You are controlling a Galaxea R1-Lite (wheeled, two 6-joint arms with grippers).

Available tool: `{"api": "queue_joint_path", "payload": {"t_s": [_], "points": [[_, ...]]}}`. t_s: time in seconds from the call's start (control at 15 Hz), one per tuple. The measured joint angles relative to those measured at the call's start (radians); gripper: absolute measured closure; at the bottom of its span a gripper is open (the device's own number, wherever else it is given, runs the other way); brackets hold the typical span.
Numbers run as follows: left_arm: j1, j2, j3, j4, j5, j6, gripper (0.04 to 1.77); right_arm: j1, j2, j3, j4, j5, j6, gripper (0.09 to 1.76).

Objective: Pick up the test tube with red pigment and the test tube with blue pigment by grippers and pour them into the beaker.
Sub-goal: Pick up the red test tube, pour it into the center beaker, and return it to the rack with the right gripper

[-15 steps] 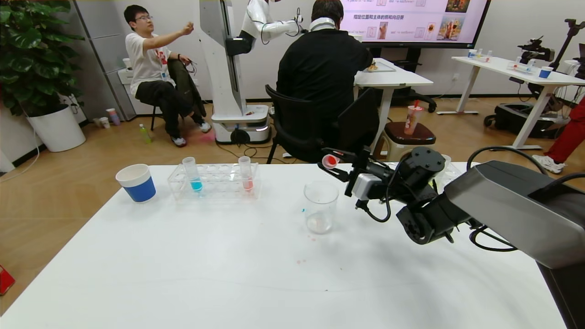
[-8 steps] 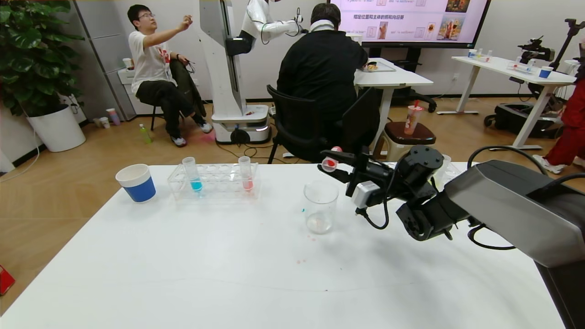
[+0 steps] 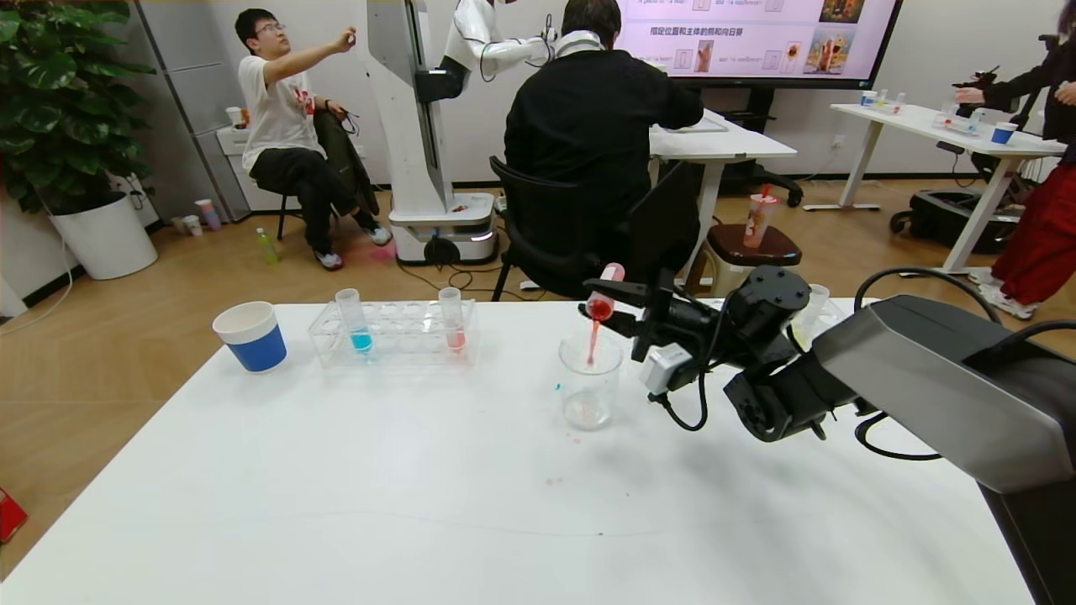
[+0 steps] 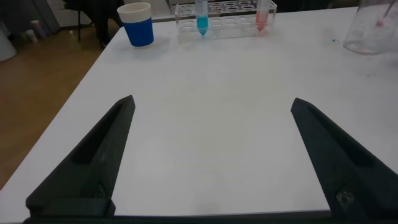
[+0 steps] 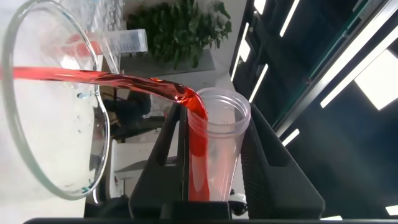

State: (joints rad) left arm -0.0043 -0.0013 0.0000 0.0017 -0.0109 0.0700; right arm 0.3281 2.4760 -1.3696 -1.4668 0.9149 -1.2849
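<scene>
Clamped between the fingers of the right gripper (image 3: 620,313), the test tube with red pigment (image 3: 603,296) tilts mouth-down, a thin red stream falling from its rim into the beaker (image 3: 590,381). The beaker stands upright on the white table directly beneath the gripper's tips, no pool at its bottom yet. Well off to the gripper's left, the test tube with blue pigment (image 3: 351,320) stands upright in a clear rack, cyan liquid low in it.
</scene>
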Motion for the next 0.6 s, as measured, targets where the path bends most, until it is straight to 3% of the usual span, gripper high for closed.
{"api": "queue_joint_path", "payload": {"t_s": [0.6], "points": [[0.0, 0.0, 0.0, 0.0, 0.0, 0.0, 0.06, -0.003, 0.017, 0.003, 0.001, 0.001, -0.148, 1.36]]}}
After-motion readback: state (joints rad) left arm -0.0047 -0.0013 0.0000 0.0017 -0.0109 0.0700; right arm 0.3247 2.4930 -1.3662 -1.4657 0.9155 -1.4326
